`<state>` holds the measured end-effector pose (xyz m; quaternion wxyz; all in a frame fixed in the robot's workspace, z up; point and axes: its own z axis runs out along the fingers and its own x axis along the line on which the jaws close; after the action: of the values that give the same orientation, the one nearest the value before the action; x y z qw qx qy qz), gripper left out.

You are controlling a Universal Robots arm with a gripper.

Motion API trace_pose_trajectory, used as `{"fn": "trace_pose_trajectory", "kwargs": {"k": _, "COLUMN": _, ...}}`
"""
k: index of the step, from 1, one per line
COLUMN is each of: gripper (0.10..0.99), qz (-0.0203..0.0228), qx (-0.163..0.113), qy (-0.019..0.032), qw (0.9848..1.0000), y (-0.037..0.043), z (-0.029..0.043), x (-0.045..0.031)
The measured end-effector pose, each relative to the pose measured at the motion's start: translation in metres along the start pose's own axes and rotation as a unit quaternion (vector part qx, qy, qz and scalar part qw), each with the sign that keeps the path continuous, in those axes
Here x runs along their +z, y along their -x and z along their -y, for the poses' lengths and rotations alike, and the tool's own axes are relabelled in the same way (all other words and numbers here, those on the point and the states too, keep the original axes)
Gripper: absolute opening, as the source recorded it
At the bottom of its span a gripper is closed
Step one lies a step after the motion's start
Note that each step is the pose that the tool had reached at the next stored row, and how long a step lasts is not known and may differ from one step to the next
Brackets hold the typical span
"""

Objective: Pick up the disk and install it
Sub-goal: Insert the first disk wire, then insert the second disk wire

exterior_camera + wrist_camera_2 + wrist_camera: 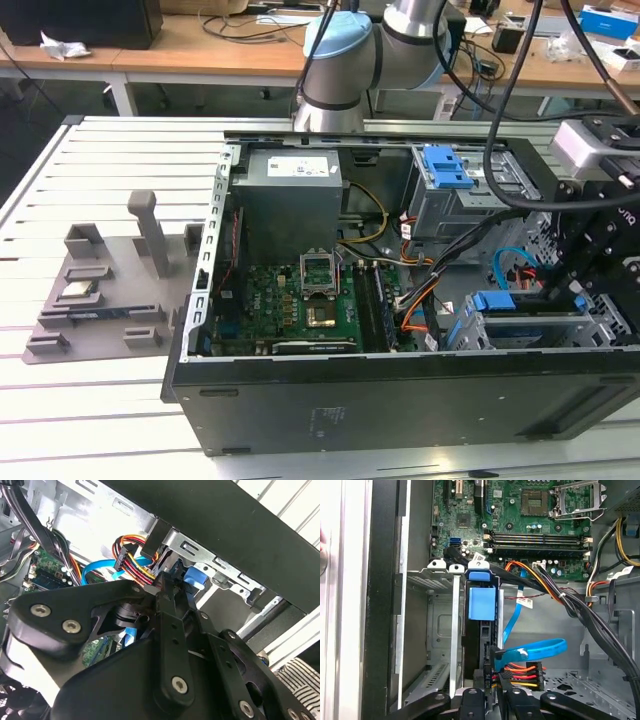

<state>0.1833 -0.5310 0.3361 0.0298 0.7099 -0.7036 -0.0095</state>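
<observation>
Open computer case (400, 400) on slatted table (100, 400); motherboard (300, 300) exposed, upper drive cage (450, 190) with blue latch. Lower drive bay (440, 630): the disk (482, 605) stands on edge in its slot, blue bracket outward, near the case's front corner. Ribbon and power cables (525, 665) crowd its rear end. Gripper (490, 700) sits at that end, fingers drawn narrow about the disk's edge; actual grip cannot be told. Judgement: seat squarely along rails, keeping cables clear.
</observation>
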Motion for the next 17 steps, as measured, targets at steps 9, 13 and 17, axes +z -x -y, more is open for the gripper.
{"fn": "trace_pose_trajectory", "kwargs": {"k": 9, "gripper": 0.106, "qz": 0.0001, "qx": 0.0, "qy": 0.0, "qw": 1.0, "y": 0.006, "z": -0.0014, "x": -0.0252}}
{"fn": "trace_pose_trajectory", "kwargs": {"k": 13, "gripper": 0.106, "qz": 0.0001, "qx": 0.0, "qy": 0.0, "qw": 1.0, "y": 0.0058, "z": -0.0022, "x": -0.0401}}
{"fn": "trace_pose_trajectory", "kwargs": {"k": 17, "gripper": 0.106, "qz": 0.0001, "qx": 0.0, "qy": 0.0, "qw": 1.0, "y": 0.0057, "z": -0.0022, "x": -0.0411}}
